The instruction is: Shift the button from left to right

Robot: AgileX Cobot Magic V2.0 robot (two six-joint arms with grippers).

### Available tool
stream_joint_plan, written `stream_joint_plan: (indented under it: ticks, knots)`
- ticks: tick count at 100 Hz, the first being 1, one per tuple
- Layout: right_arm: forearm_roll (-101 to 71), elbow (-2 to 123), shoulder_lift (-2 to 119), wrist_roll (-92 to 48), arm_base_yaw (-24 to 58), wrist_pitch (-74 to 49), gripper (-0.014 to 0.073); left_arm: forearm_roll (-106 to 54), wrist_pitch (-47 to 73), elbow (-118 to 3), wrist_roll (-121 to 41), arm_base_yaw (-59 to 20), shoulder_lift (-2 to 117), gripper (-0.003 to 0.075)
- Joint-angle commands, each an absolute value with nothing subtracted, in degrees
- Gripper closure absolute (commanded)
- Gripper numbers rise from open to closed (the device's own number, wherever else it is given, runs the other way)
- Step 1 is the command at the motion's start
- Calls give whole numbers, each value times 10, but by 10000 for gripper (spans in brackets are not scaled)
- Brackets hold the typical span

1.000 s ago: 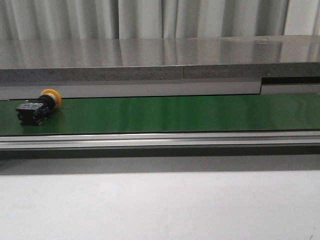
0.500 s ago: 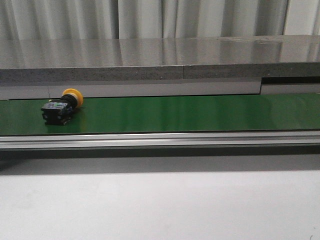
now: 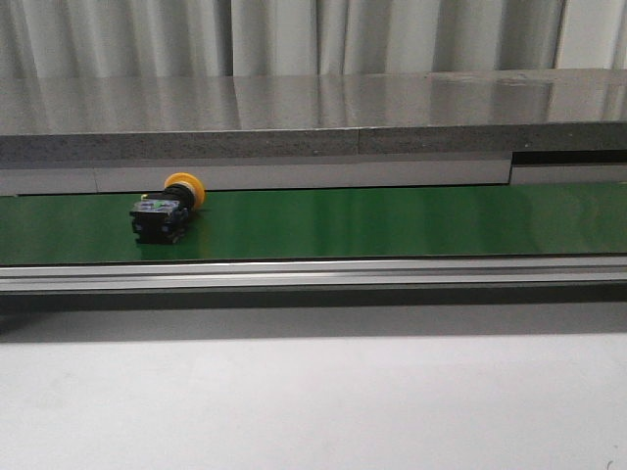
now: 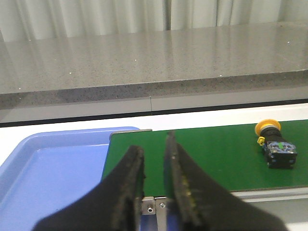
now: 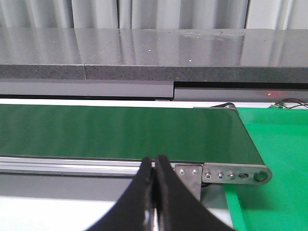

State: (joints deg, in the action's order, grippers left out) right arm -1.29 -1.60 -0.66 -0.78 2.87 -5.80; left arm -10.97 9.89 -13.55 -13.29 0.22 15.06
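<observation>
The button [image 3: 167,210] lies on its side on the green conveyor belt [image 3: 392,223], left of middle, its face turned away and unseen. The left gripper [image 4: 155,149] is narrowly parted and empty; the right gripper [image 5: 154,166] is closed on nothing, arms cut off.

green conveyor belt [image 3: 392,223] with the button [image 3: 165,210] on its side, left of centre

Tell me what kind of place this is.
Probably a factory-style conveyor test cell: a green conveyor belt on an aluminium frame carries an industrial push-button, a blue tray sits at the belt's end, and grey curtains screen the back.
</observation>
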Motion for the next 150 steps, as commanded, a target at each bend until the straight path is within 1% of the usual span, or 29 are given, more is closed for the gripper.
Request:
stream_joint_plan:
  ticks: [1, 22, 48, 67, 88, 110, 126, 138, 150]
  knots:
    - [-13, -7, -16, -12, 29, -11, 661, -117, 46, -151, -132, -2, 155, 740]
    - [-13, -7, -16, -12, 29, -4, 661, -117, 46, -151, -132, -2, 155, 741]
    - [-13, 1, -16, -12, 29, 51, 661, -117, 46, -151, -132, -2, 155, 741]
    - [-13, 72, 10, -12, 29, -13, 661, -117, 46, -151, -132, -2, 155, 741]
    - [-13, 196, 117, -12, 29, -113, 661, -117, 46, -151, -132, -2, 155, 741]
    - [-16, 321, 279, -12, 29, -212, 661, -117, 46, -151, -132, -2, 155, 741]
    - [-26, 388, 396, -12, 29, -281, 661, -117, 46, -151, -132, -2, 155, 741]
    - [-44, 427, 462, -12, 29, -307, 661, -117, 46, -151, -132, -2, 155, 741]
    - [-65, 438, 502, -12, 29, -305, 661, -117, 46, -151, -132, -2, 155, 741]
